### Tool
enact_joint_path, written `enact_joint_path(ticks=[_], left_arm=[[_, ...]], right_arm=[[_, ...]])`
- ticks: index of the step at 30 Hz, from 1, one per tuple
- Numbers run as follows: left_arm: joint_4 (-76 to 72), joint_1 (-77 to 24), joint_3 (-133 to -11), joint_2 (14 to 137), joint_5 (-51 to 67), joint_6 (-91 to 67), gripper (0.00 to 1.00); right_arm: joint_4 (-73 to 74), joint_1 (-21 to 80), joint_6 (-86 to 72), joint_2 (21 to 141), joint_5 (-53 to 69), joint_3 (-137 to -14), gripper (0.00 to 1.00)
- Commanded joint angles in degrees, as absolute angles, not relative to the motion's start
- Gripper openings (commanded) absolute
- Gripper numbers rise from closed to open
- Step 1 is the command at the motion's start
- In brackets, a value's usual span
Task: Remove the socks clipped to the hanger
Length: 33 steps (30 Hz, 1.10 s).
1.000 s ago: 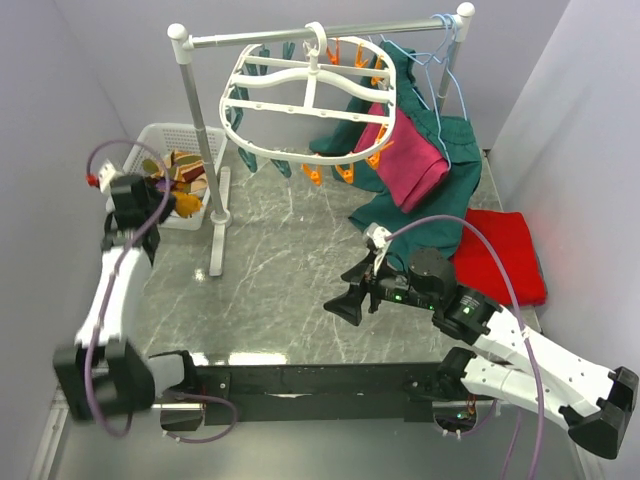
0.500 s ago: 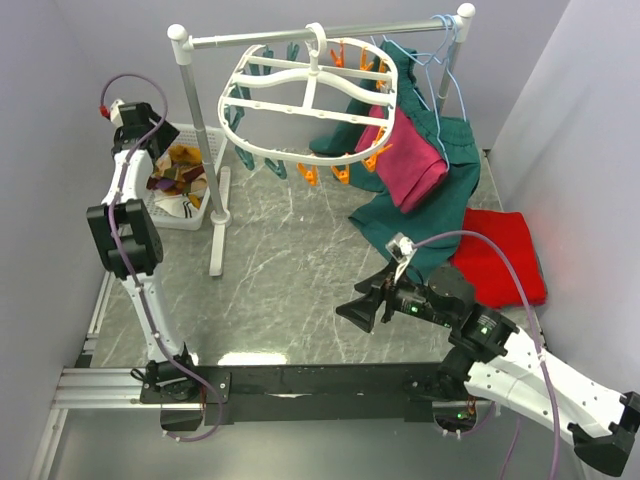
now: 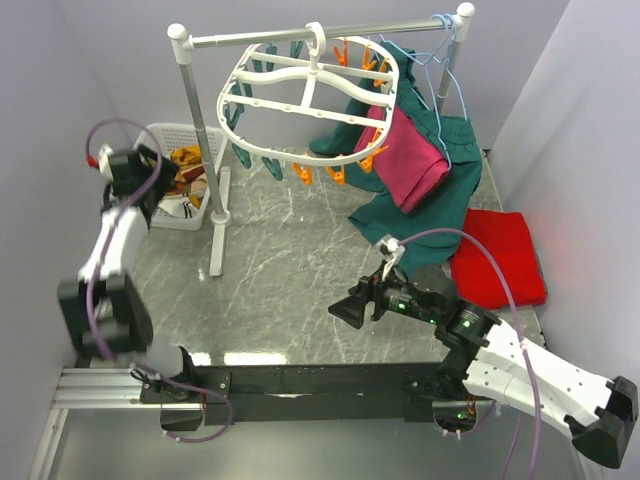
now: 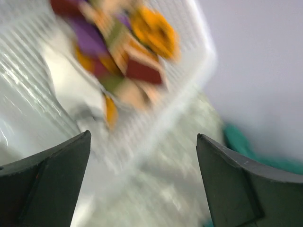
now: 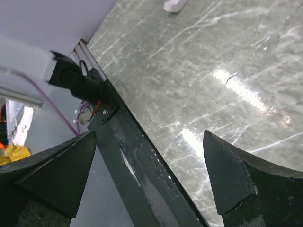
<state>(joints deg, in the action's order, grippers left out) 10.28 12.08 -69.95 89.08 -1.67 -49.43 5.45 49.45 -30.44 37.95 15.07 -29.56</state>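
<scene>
Swinging back down beside the white basket (image 3: 190,127), the left fingers (image 4: 143,137) have opened and now stand wide apart with nothing between them. All the socks (image 4: 128,52) I can see lie heaped in the basket, just past those fingers. No sock shows on the hanger (image 3: 310,105), hung high with its long side along the rail (image 3: 240,38). Low over the table (image 3: 280,260), the right fingers (image 3: 342,310) are spread too, well apart from the hanger.
</scene>
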Motion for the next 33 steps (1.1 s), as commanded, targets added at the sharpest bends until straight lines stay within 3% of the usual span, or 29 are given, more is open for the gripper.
enact_joint_path(ticks=[1, 9, 12, 17, 22, 27, 33], left_arm=[[-4.21, 4.59, -51.27, 74.48, 5.44, -57.03, 0.97], [-13.87, -13.07, -31.57, 56.98, 14.73, -58.88, 0.97], [-21.42, -16.16, -24.28, 52.05, 21.67, -61.25, 0.96], [-45.99, -22.31, -6.62, 45.89, 27.77, -67.49, 0.97], [-53.17, -24.08, 8.58, 36.32, 27.59, -71.36, 0.96], [-36.35, -24.17, 10.37, 20.77, 29.00, -68.56, 0.96], [-23.56, -24.17, 9.58, 7.30, 25.49, -64.78, 0.96]], right_arm=[[-3.85, 49.04, -35.23, 40.69, 15.03, -27.87, 1.00], [-11.42, 48.87, -49.03, 35.79, 3.71, -18.04, 1.00], [-12.91, 48.87, -55.80, 29.90, -4.73, -11.46, 1.00], [-11.61, 48.78, -65.91, 16.89, -15.28, -1.16, 1.00], [-3.62, 48.78, -71.27, 2.13, -18.19, 8.78, 1.00], [10.96, 48.69, -71.82, -9.47, -20.83, 10.46, 1.00], [13.36, 48.78, -70.31, -12.13, -21.88, 10.72, 1.00]])
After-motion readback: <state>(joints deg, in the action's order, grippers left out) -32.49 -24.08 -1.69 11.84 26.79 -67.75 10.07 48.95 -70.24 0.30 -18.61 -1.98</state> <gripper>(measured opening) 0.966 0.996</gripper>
